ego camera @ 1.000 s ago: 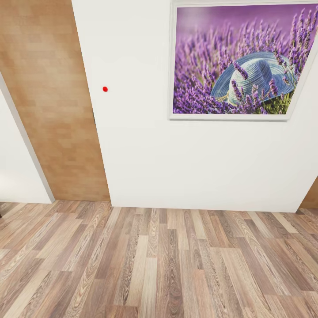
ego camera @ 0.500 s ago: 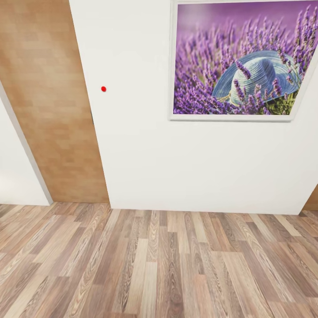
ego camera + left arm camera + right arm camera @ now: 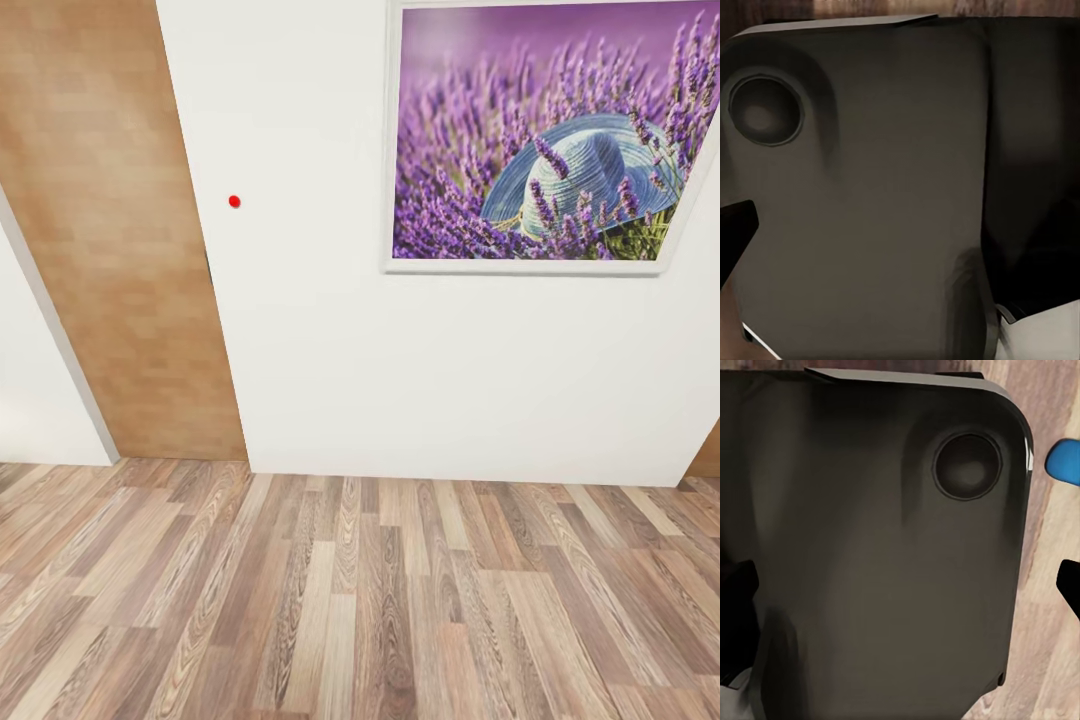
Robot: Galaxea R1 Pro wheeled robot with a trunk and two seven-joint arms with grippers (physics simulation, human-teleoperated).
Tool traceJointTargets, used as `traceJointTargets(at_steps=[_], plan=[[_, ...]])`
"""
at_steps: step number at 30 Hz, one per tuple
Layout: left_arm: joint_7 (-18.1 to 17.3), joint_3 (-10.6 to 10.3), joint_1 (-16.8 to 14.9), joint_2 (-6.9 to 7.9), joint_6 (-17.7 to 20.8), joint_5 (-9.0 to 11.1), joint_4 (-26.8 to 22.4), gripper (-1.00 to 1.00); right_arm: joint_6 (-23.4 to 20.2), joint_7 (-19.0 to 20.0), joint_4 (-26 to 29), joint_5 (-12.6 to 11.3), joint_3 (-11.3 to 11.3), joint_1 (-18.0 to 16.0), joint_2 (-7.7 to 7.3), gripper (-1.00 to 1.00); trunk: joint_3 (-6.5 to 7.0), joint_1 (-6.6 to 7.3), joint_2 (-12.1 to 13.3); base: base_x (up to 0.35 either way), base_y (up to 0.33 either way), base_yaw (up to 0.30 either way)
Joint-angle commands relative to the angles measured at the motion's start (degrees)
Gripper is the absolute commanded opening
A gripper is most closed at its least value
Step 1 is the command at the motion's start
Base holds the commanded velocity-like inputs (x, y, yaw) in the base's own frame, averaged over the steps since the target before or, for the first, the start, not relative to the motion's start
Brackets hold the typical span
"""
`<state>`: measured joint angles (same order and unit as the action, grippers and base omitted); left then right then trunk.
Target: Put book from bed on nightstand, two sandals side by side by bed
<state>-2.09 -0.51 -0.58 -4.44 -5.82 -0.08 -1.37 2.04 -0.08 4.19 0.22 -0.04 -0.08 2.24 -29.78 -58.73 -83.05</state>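
A bit of bright blue point(image 3: 1066, 463), likely one sandal, lies on the wood floor point(image 3: 380, 600) just past the robot's dark base point(image 3: 870, 547) by the right arm. The book and bed are somewhere else. Ahead is a white wall point(image 3: 300, 330), with a lavender picture point(image 3: 545, 135) on the right and a brown door point(image 3: 110, 230) on the left. I cannot tell if either gripper is open or closed.
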Motion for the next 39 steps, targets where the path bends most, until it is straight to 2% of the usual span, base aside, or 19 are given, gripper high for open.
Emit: traceJointTargets(at_steps=[1, 39], plan=[[-0.1, 0.0, 0.0, 0.00, -0.2, 0.0, 0.1, 1.00, 0.1, 0.0, 0.0, 0.0, 0.0, 0.0, 0.01, 1.00, -0.05, 0.00, 0.0, 0.003, 0.000, 0.000], [-0.1, 0.1, -0.1, -0.29, -0.2, 0.0, 0.0, 1.00, 0.2, 0.0, 0.0, 0.1, 0.2, 0.0, 0.05, 1.00, -0.05, 0.00, 0.0, 0.078, 0.000, 0.000]])
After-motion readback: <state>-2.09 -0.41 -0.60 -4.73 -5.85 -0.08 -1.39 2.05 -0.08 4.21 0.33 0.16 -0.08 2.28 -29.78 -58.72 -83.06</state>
